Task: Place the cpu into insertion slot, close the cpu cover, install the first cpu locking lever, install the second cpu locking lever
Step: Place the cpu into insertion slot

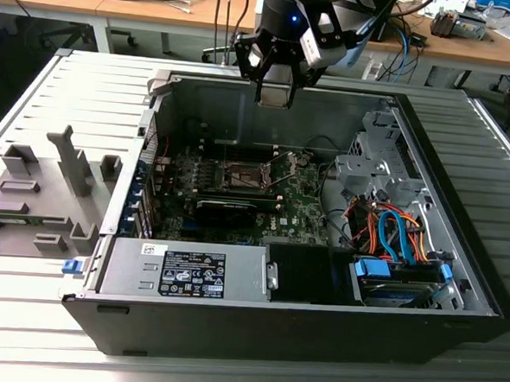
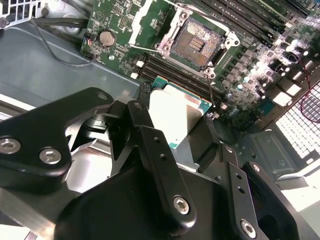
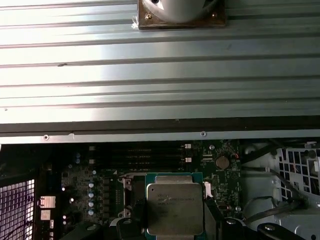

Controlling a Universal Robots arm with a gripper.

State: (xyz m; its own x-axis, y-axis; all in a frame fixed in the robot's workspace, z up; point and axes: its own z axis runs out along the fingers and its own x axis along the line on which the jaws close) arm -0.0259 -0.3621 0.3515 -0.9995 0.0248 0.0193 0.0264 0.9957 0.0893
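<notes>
My gripper (image 1: 275, 95) hangs above the back wall of the open computer case, shut on the cpu (image 1: 274, 99). In both wrist views the cpu (image 2: 177, 117) (image 3: 175, 207) shows its silver-grey top on a green edge, clamped between the black fingers (image 2: 142, 120). The insertion slot (image 1: 241, 175) (image 2: 196, 46) lies on the motherboard well below the gripper, its dark centre bare. The cpu cover (image 2: 142, 24) stands swung up beside the slot. A thin locking lever (image 2: 145, 48) sticks out from the socket's side.
Black memory slots lie just in front of the slot. The power supply (image 1: 185, 272) fills the case's front, with drive cages and orange and blue cables (image 1: 391, 234) at the exterior view's right. A grey fixture block (image 1: 38, 199) sits outside the case at the exterior view's left.
</notes>
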